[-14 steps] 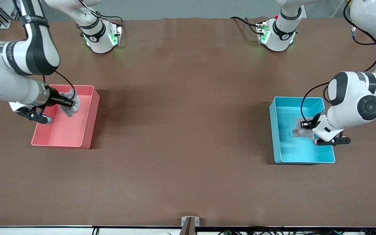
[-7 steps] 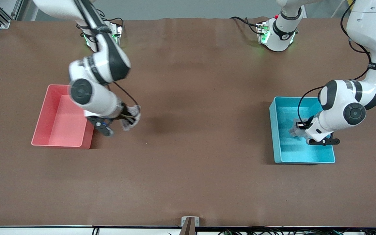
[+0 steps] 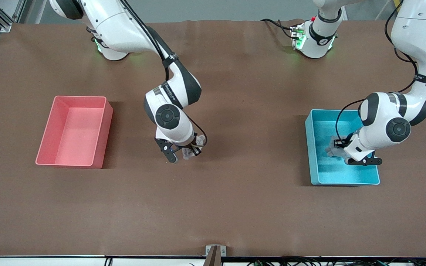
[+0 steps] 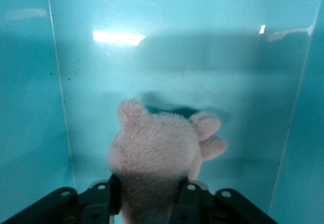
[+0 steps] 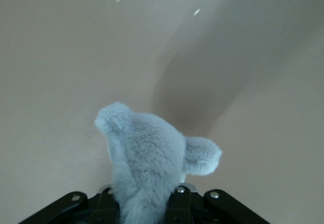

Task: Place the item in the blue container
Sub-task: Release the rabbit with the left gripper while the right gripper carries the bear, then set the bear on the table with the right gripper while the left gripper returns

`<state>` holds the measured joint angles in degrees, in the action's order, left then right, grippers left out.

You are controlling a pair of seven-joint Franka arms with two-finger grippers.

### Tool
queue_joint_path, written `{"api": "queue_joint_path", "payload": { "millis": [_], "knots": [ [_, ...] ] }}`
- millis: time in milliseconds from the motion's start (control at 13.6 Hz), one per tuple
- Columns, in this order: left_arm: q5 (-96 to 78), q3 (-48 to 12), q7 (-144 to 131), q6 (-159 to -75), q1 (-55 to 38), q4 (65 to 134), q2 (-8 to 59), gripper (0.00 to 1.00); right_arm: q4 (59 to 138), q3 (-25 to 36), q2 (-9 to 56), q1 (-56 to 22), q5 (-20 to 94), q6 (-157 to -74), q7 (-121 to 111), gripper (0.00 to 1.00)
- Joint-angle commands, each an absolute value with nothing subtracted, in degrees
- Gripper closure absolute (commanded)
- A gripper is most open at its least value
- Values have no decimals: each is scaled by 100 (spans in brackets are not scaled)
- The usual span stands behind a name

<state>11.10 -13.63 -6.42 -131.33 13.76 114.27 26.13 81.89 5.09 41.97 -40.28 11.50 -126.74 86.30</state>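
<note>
Spanning brown table (image 3: 235,207), blue container (image 3: 313,155), pink bin (image 3: 98,147)

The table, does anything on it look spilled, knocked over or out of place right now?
Nothing stands out. The pink bin and the blue container sit upright and square. The right gripper holds a grey plush toy over bare table; the left gripper holds a pinkish plush toy inside the blue container.

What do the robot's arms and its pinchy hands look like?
Both arms are glossy white with rounded black bands at the joints and round grey caps on the sides. Thin black cables loop along each one. The left gripper and the right gripper are black, with two short fingers each. Green lights glow on the white bases.
</note>
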Motion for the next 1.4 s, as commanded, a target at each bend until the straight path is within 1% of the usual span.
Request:
{"api": "queue_joint_path", "payload": {
  "millis": [0, 147, 367, 441, 588, 735, 882, 955, 1102, 1323],
  "knots": [
    [1213, -1433, -562, -13105, 1415, 11426, 2321, 0, 7989, 589, 4525, -4358, 1239, -13164, 9183, 98],
    [1195, -1538, -554, -12720, 1424, 11339, 2075, 0, 7884, 589, 4745, -4508, 1239, -13420, 9377, 98],
    [1116, -1722, -554, -11772, 1424, 10926, 1820, 0, 7752, 589, 4931, -4649, 1239, -13491, 9439, 96],
    [1108, -1818, -554, -11525, 1424, 10759, 1767, 0, 7752, 589, 4931, -4649, 1239, -13491, 9500, 87],
    [1047, -2047, -632, -11120, 1424, 10443, 1758, 0, 7752, 589, 4931, -4649, 1231, -13483, 9510, 0],
    [748, -2249, -694, -10812, 1415, 10179, 1740, 0, 7752, 606, 4887, -4641, 1178, -13456, 9440, 0],
    [511, -2469, -799, -10732, 1406, 9994, 1723, 0, 7700, 624, 4738, -4580, 1169, -13351, 9396, 0],
    [440, -2600, -983, -10731, 1389, 9924, 1731, 0, 7621, 668, 4685, -4527, 1160, -13090, 9265, 0],
    [431, -2864, -1491, -10740, 1362, 9792, 1784, 0, 7271, 677, 4624, -4317, 1151, -12257, 8556, 0],
    [474, -3128, -2212, -10845, 1161, 9721, 1898, 0, 7347, 712, 3966, -3843, 1169, -11499, 7141, 0]
  ]
}}
